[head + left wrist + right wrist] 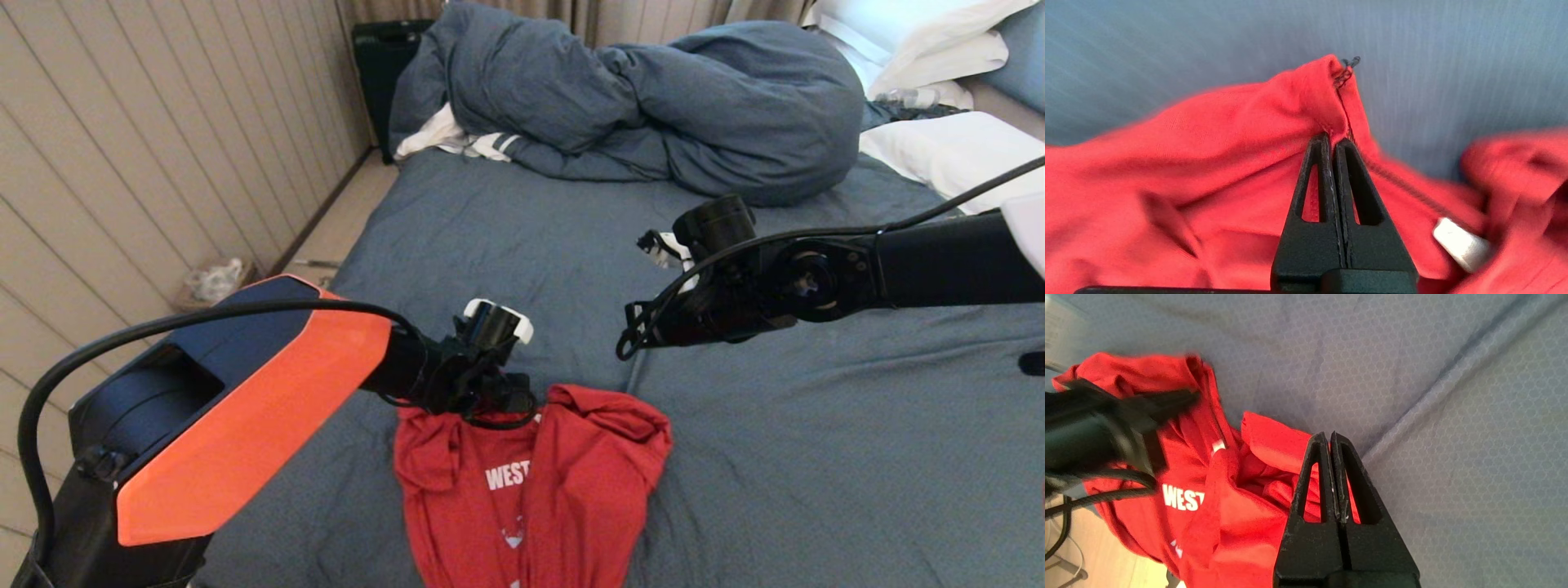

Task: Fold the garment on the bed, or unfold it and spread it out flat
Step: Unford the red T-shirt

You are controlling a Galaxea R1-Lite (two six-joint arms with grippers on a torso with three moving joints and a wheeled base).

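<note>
On the bed (816, 425), the red T-shirt (571, 474) lies bunched, its print mostly hidden by folds. The left tool (1336, 141) pinches its seam. The right tool (1329, 435) hovers above, pressed together and empty.

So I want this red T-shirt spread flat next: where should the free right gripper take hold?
Probably the bunched fold at the garment's far right corner, coming from above on the right. It stands up off the bed, across from the seam the left gripper pinches. The right gripper is shut above it and must open first.
</note>
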